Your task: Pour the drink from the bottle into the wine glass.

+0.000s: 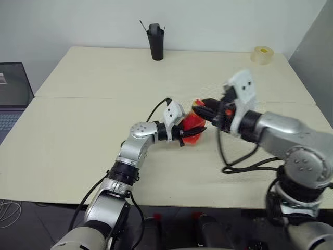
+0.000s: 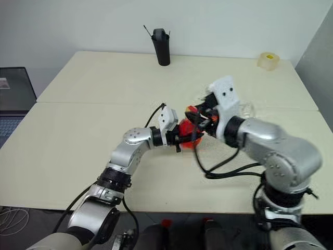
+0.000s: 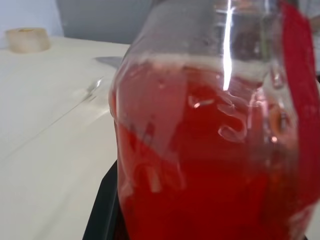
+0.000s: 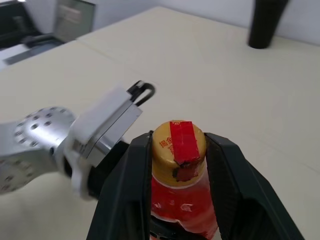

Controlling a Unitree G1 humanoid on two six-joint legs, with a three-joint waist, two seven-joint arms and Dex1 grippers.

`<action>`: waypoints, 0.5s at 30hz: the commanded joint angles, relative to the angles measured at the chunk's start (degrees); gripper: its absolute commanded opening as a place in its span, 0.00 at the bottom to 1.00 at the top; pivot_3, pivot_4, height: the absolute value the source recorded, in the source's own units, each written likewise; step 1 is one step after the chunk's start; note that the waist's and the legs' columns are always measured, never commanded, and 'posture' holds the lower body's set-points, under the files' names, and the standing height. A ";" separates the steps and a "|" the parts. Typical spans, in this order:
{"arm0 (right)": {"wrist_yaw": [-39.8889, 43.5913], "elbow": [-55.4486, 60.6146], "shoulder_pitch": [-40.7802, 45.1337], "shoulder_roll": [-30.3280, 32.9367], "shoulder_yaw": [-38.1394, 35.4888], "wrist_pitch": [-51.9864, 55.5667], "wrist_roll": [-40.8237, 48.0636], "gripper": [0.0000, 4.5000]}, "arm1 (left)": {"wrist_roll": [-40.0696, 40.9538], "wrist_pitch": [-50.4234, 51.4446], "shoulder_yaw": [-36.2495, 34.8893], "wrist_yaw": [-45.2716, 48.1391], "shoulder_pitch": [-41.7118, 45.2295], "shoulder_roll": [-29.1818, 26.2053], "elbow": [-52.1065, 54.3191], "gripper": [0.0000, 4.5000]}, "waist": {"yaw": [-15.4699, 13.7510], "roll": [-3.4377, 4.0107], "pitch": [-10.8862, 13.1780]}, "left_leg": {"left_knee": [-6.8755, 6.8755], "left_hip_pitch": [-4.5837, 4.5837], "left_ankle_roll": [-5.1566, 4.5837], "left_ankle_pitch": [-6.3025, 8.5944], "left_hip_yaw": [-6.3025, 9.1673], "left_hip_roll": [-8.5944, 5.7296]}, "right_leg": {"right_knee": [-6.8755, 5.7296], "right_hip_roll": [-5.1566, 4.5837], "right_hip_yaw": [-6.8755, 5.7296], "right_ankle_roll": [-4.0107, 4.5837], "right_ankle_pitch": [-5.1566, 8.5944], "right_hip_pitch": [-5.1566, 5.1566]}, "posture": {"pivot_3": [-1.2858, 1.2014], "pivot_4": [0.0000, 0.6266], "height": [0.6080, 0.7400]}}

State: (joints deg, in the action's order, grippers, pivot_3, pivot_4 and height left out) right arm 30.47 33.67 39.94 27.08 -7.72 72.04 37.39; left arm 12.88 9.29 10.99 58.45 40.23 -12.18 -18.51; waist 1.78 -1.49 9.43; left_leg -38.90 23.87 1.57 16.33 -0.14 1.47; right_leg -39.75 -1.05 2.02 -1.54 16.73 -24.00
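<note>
1. The left gripper is clamping the bulbous body of the bottle, holding it above the table near its middle; the red drink is filling most of the bottle.
2. The right gripper is closing on the bottle's neck: its two black fingers are sitting on either side of the yellowish cap, which is still on, red tape across its top. Contact looks made, though how firmly I cannot tell.
3. Just beyond the bottle, on the robot's right, the wine glass is standing on the table, faint and partly hidden behind the right wrist.
4. Further off than the bottle, a tape roll is sitting by the far right corner and a tall black cup at the far edge.
5. Risks, as I judge them: the cap needs twisting off, and squeezing the soft body meanwhile could be forcing drink out; the right arm, swinging close, could be knocking the glass over.
</note>
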 commanded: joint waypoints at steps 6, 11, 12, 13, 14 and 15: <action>44.25 -27.57 4.06 14.74 8.69 -32.39 -2.71 0.27 | 2.71 4.21 0.60 1.08 -1.91 -0.34 9.85 0.29 | 0.52 0.02 0.02 | 0.02 -0.11 -0.02 0.01 -0.05 0.08 | -0.10 0.16 0.11 0.01 0.00 -0.03 | 0.52 0.24 1.00; 56.03 -38.42 10.19 15.31 16.36 -41.80 -8.34 0.27 | 3.05 5.74 1.36 0.11 -3.50 0.24 13.09 0.29 | 0.43 0.06 0.04 | -0.03 -0.11 -0.01 0.01 -0.04 0.21 | -0.15 0.09 0.13 0.01 -0.01 -0.05 | 0.52 0.24 1.00; 57.27 -39.69 11.17 14.81 17.22 -42.57 -8.73 0.27 | 2.96 5.77 1.54 0.01 -3.70 0.31 13.44 0.29 | 0.33 0.06 0.04 | -0.03 -0.11 -0.01 0.01 -0.02 0.22 | -0.14 0.08 0.13 0.01 -0.01 -0.05 | 0.52 0.24 1.00; 58.55 -40.59 12.03 14.29 18.05 -43.27 -9.02 0.27 | 2.94 5.91 1.61 -0.15 -3.82 0.39 13.82 0.29 | 0.17 0.06 0.04 | -0.04 -0.10 0.00 0.00 0.01 0.23 | -0.14 0.06 0.13 0.01 -0.01 -0.05 | 0.52 0.24 1.00; 59.53 -41.30 12.68 13.88 18.79 -43.86 -9.26 0.27 | 2.98 6.06 1.60 -0.30 -3.91 0.49 14.09 0.29 | 0.07 0.06 0.04 | -0.04 -0.10 0.00 0.00 0.02 0.27 | -0.14 0.03 0.13 0.01 0.00 -0.05 | 0.52 0.24 1.00; 60.18 -41.85 13.21 13.46 19.42 -44.36 -9.55 0.27 | 3.00 6.19 1.60 -0.41 -3.99 0.54 14.39 0.29 | 0.04 0.06 0.04 | -0.05 -0.10 0.01 -0.01 0.02 0.29 | -0.14 0.00 0.13 0.01 0.00 -0.05 | 0.52 0.24 1.00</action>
State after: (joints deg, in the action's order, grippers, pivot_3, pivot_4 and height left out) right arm 85.41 -8.32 52.30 40.81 9.74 29.35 28.85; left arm 13.57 16.05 14.26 58.71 34.88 -12.28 -8.73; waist 1.82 -1.43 9.47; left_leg -38.95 23.77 1.59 16.32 -0.12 1.76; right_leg -39.90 -1.08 2.16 -1.53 16.72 -24.05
